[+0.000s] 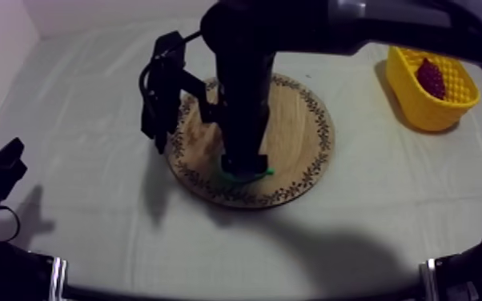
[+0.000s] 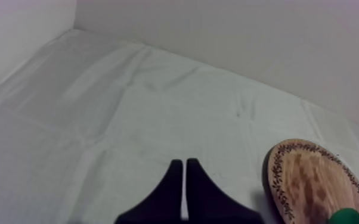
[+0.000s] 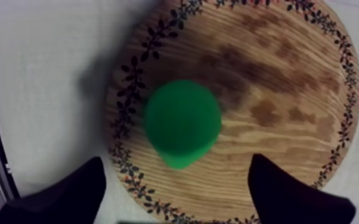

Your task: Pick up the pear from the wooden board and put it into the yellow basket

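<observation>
The right gripper hangs over the green pear, fingers spread wide, holding nothing. The pear rests on the wooden board. The left gripper is closed tight and empty over the cloth.

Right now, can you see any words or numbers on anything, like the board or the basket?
None: there are no words, numbers, labels or signs to read.
The wooden board has only a leafy pattern round its rim, no letters.
The pear and the yellow basket carry no writing.
</observation>
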